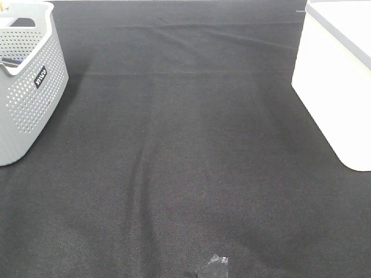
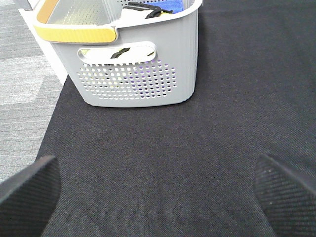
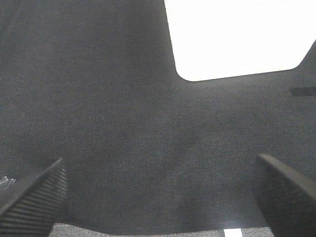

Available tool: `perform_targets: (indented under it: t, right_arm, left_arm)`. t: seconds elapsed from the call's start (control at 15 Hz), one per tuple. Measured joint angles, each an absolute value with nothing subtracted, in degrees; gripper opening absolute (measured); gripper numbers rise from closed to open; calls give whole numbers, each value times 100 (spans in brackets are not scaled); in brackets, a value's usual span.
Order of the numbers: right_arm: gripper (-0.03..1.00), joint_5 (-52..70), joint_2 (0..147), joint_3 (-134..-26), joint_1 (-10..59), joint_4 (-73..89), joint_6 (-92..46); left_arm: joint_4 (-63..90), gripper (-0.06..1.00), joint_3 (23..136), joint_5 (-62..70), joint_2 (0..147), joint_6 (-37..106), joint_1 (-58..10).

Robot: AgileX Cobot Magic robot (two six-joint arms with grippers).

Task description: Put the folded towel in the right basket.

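From the high camera, a dark woven cloth covers the desk (image 1: pixel 185 174), creased in a few long soft folds. At its far left corner stands a grey perforated basket (image 1: pixel 26 87) with a small black label on its side; the white lettering is too small to read with certainty. At the far right stands a plain white basket (image 1: pixel 339 87), unmarked. Neither arm shows here, and no folded towel lies on the cloth. A small crumpled scrap (image 1: pixel 215 267) sits at the near edge.

Ahead of the left tool (image 2: pixel 158 192), the grey basket (image 2: pixel 138 74) stands well beyond the fingertips, with a yellow-trimmed rim, a slot handle and something blue and black inside. Grey striped floor lies past the cloth's edge. The ribbed fingers (image 2: pixel 27 192) stand wide apart, holding nothing.

Ahead of the right tool (image 3: pixel 158 192), the white basket (image 3: pixel 237 39) is glaring and featureless. These fingers (image 3: pixel 284 192) are likewise spread, gripping nothing, over bare cloth.
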State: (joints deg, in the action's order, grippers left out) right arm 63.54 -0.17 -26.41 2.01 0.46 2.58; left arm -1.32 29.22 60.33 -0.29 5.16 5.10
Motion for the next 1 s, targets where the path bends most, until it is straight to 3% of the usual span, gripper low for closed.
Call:
perform_targets:
  t: [1.0]
  right_arm:
    - [98,6354,-17,-2641,201,46,258]
  left_arm:
    - [-132,99,2922,6033,-29,516,510]
